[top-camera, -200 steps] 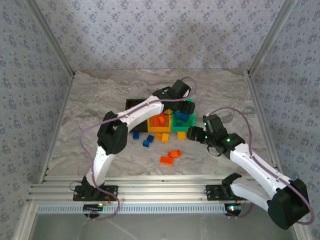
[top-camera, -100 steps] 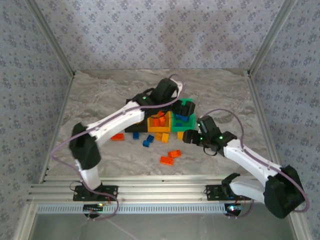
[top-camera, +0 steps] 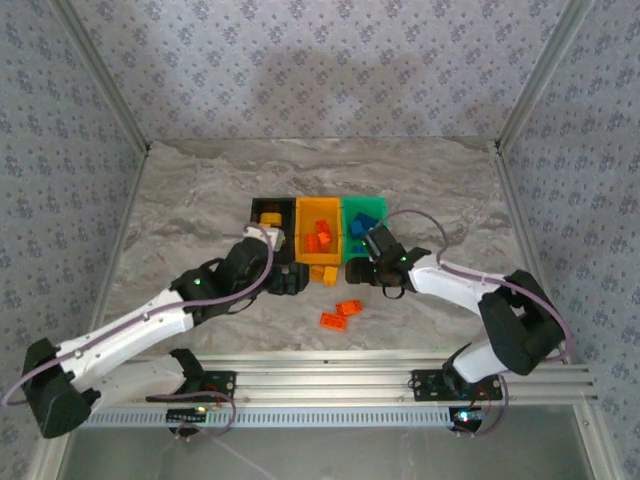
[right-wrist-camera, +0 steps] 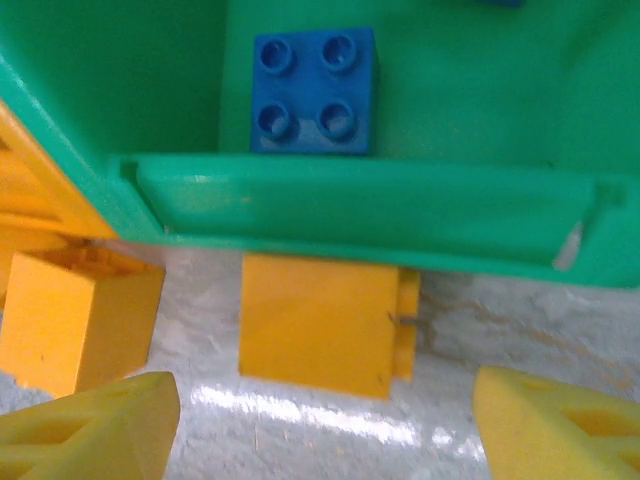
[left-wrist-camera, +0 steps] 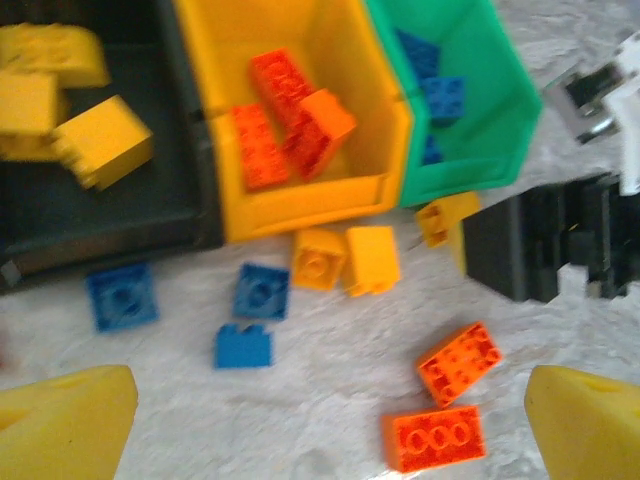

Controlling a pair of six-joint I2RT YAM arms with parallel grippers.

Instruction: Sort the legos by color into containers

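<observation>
Left hand (left-wrist-camera: 328, 425) pulled back, seemingly empty.

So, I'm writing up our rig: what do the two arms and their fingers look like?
Both the left arm and right arm are white with chunky black joints, a small green light and a lilac cable looping alongside. The fingers are yellow, blocky and tapered.

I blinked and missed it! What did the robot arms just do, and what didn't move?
The left arm pulled back from over the bins toward its near-left side. The left gripper opened wide and hovers empty before the black bin. The right arm swung in to the green bin, right gripper open over a yellow brick. The bins and two red-orange bricks on the table stayed put.
</observation>
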